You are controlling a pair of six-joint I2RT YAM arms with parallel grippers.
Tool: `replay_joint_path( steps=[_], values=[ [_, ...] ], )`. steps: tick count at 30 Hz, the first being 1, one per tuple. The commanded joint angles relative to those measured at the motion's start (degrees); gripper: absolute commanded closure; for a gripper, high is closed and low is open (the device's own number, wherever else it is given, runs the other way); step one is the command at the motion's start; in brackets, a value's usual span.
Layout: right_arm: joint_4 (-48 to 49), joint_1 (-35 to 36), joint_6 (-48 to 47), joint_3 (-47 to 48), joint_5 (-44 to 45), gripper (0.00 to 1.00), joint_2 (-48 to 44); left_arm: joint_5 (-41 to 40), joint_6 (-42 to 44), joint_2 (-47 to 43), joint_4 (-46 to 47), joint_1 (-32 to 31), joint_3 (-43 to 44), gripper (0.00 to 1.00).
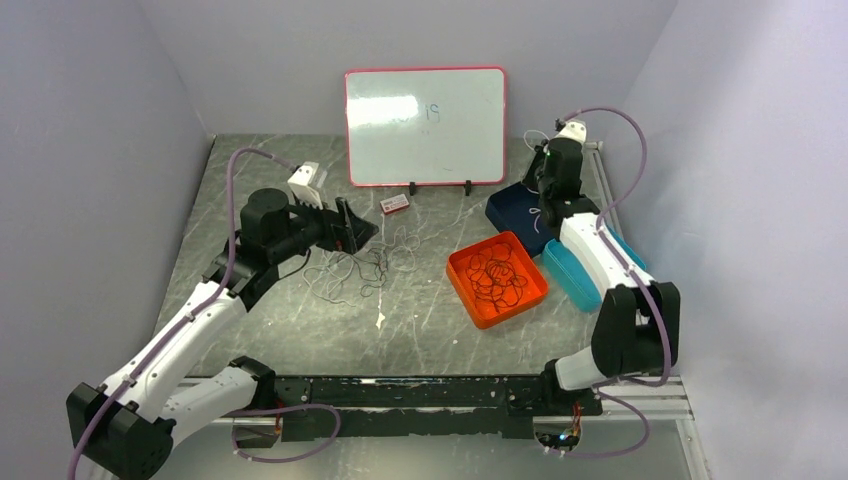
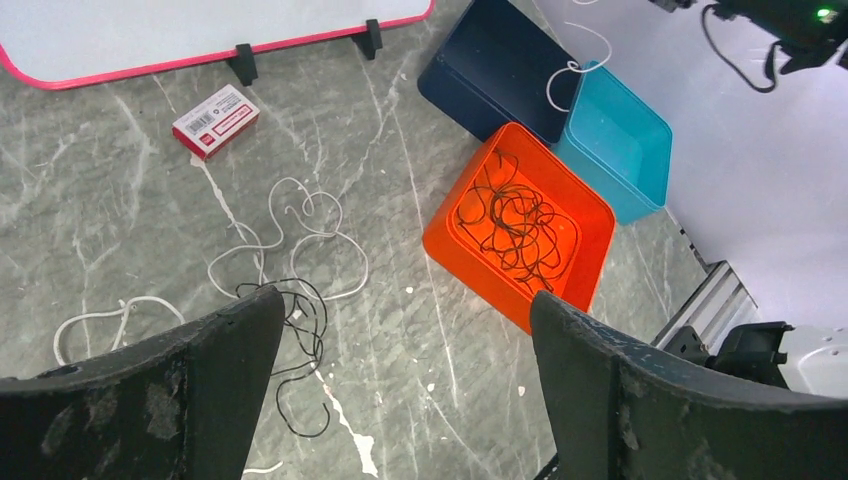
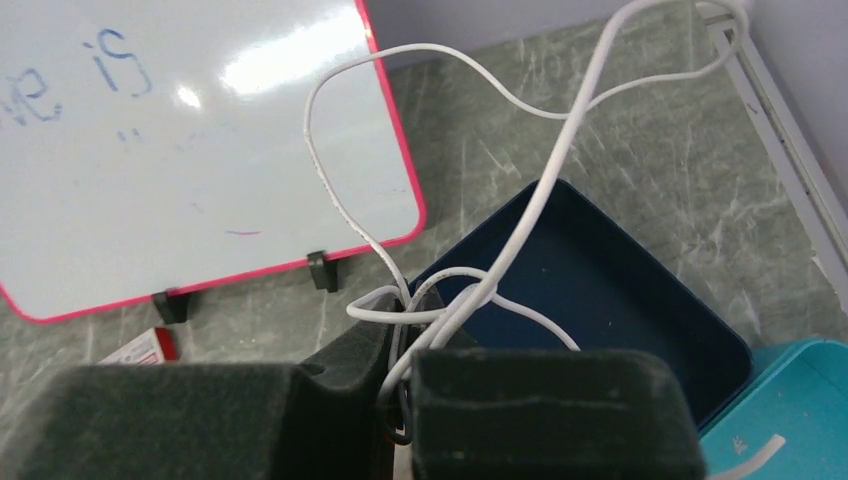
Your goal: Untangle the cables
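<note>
Left end effector (image 2: 405, 300) stands with its fingers wide apart and holds nothing, poised above the counter (image 2: 80, 200). We find the loose tangle of cables (image 2: 295, 290), white loops caught up with black ones, on the counter at the lower left of the left wrist frame. It lies close to the left-hand finger, off the centre of the gap, and its spread runs roughly top to bottom of that frame.

Right end effector (image 3: 400, 375) is clamped on a white cable (image 3: 520, 215), which loops up above the navy tray (image 3: 620, 290) at the upper right of the overhead frame, well apart from the tangle.

More black cables (image 2: 515, 225) lie coiled in the orange tray (image 2: 470, 265), right of centre.

We judge the left arm much the nearer to the tangle. Its coming move would call for a shift toward the lower left of its own frame before descending.
</note>
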Motion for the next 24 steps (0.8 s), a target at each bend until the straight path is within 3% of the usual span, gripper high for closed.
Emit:
replay_joint_path(
  steps=[1, 8, 16, 24],
  values=[
    [5.41, -1.5, 0.64, -1.29, -0.29, 1.0, 4.17, -0.67, -0.19, -0.7, -0.19, 0.43, 0.08, 0.04],
    [8.19, -3.77, 3.19, -3.9, -3.19, 1.0, 10.86, -1.76, 2.42, -0.05, -4.27, 0.45, 2.24, 0.04],
    [1.77, -4.34, 8.52, -2.02, -2.99, 0.94, 16.83, -5.21, 2.41, -0.38, -6.38, 0.51, 2.3, 0.04],
    [-3.3, -4.39, 9.71, -0.75, -2.05, 0.94, 19.01, -5.75, 2.42, 0.06, -6.6, 0.51, 2.17, 0.04]
  ],
)
